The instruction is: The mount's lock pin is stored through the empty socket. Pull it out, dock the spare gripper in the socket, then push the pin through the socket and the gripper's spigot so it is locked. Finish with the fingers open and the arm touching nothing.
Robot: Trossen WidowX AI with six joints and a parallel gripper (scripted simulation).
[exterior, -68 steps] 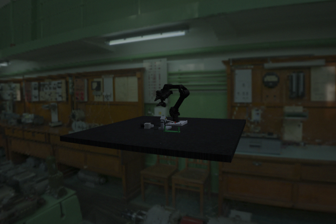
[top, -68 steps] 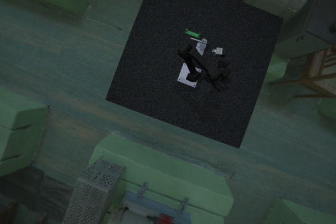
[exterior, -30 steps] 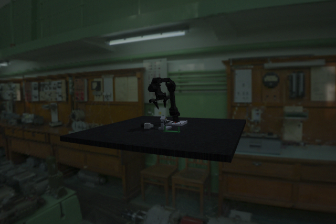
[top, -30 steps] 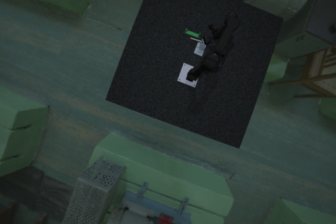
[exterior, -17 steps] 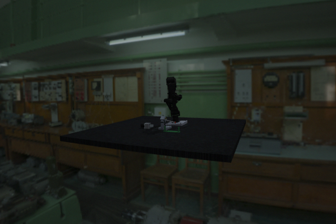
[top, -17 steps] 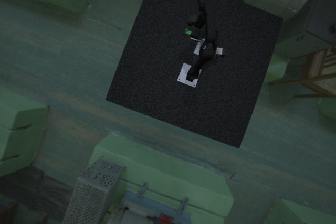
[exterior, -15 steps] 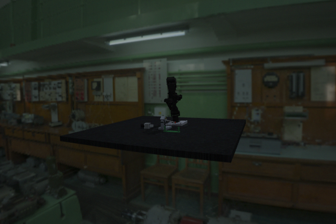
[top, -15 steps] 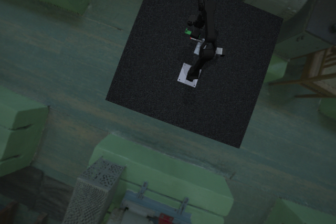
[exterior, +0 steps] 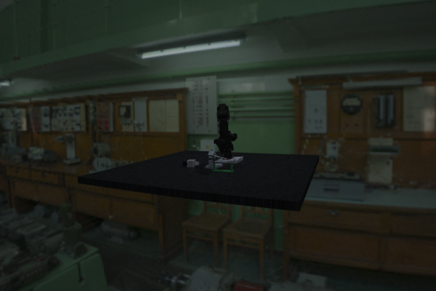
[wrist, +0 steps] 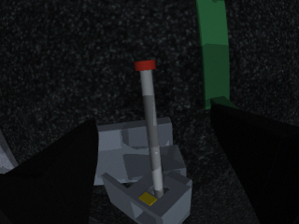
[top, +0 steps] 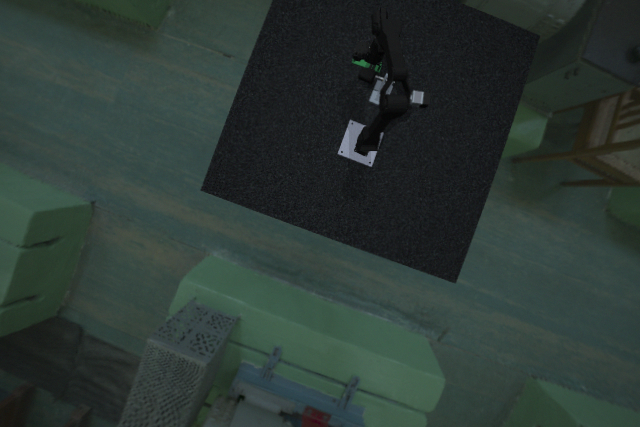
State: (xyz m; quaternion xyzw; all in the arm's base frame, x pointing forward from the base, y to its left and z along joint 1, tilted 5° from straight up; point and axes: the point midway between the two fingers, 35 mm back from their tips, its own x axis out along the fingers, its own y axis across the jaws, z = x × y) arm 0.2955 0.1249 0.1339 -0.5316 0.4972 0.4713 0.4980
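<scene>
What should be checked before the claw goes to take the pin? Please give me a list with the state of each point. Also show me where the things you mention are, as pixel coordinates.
1. Claw (wrist: 155, 119) open: ok, its fingers stand apart.
2. Lock pin (wrist: 150, 126) stored in the mount (wrist: 177, 203) (exterior: 211, 161): ok, it sticks out of it.
3. Pin's red head (wrist: 145, 65) uncovered: ok, no finger overlaps it in the wrist view.
4. Claw lined up with the pin for a grasp: cannot tell, height is unclear.
5. Green bracket (wrist: 216, 70) (exterior: 223, 171) safe from the finger: cannot tell, they look close in the wrist view.
6. Spare gripper (top: 417, 97) (exterior: 191, 163) docked: not ok, it lies apart from the mount.
</scene>
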